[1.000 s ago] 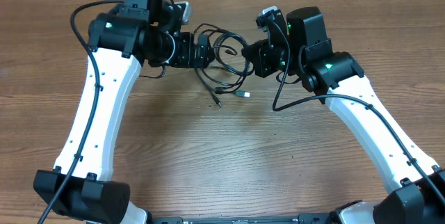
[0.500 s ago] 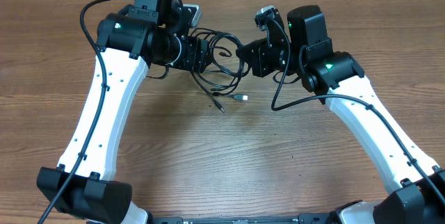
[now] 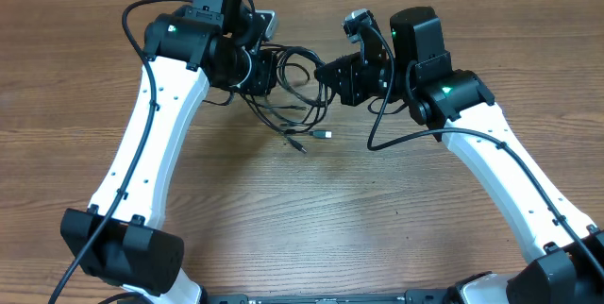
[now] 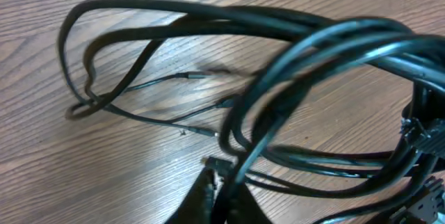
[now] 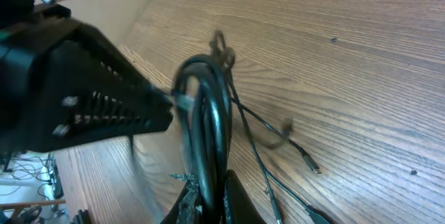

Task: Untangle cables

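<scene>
The cables (image 3: 300,62) are a bunch of thin black cords hanging in loops between my two grippers, well above the wooden table. My left gripper (image 3: 271,68) is shut on one side of the bunch. In the left wrist view its fingers (image 4: 208,200) pinch a strand while the loops (image 4: 278,40) spread out ahead. My right gripper (image 3: 327,76) is shut on the other side, and its fingers (image 5: 240,203) clamp the thick part of the bundle (image 5: 208,113). Loose ends with small plugs (image 3: 323,135) hang down above the table.
The wooden table (image 3: 311,219) lies bare in front of the arms. Both arms' own thicker black wires (image 3: 382,129) arc beside the wrists. The left gripper's body (image 5: 83,95) fills the left of the right wrist view, close to the bundle.
My left gripper has closed from wide open onto the cables and moved slightly down. The dangling plug ends slid a little left. The right gripper stayed shut on the bundle.
</scene>
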You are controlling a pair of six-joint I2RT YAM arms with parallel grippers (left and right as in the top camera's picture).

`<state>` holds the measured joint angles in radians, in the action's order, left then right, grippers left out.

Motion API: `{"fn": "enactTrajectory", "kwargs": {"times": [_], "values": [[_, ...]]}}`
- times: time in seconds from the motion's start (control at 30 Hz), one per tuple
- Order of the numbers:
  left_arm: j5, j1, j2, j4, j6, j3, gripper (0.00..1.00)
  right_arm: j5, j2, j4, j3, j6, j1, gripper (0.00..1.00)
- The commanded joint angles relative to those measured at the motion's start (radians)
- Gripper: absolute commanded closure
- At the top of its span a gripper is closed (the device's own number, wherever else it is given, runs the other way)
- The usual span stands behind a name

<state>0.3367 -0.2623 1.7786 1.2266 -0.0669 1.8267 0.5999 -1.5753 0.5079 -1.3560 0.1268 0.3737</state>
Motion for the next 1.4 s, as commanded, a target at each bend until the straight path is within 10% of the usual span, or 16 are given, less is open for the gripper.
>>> {"fn": "enactTrajectory", "kwargs": {"times": [0.0,0.3,0.63,1.37], "values": [[-0.002,-0.007,0.016,-0.001,-0.023,0.007,0.96,0.03,0.042,-0.013,-0.027,0.004,-0.005,0.96],[-0.008,-0.006,0.016,0.036,-0.079,0.008,0.96,-0.023,0.042,0.014,-0.027,0.008,-0.005,0.96],[-0.325,-0.006,-0.035,0.143,-0.451,0.008,0.96,-0.216,0.042,0.034,-0.027,0.057,-0.005,0.96],[-0.347,-0.006,-0.346,0.097,-0.607,0.008,0.94,-0.338,0.042,0.076,-0.026,0.056,-0.005,0.96]]}}
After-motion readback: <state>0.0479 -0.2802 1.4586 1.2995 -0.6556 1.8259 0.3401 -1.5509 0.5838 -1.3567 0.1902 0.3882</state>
